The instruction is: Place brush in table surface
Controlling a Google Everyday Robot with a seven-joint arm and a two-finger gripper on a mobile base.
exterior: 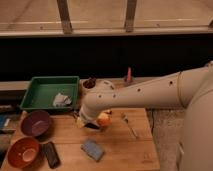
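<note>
A slim dark brush lies on the light wooden table surface, right of centre, and nothing touches it. My gripper hangs under the white wrist near the table's middle left, beside an orange fruit. The wrist hides most of the gripper. It is shut, and I cannot tell whether anything is in it. The brush is a short way to the right of the gripper.
A green tray with a white cloth sits at the back left. A purple bowl, an orange bowl, a black block and a blue sponge lie at the front left. A dark cup and a red bottle stand at the back.
</note>
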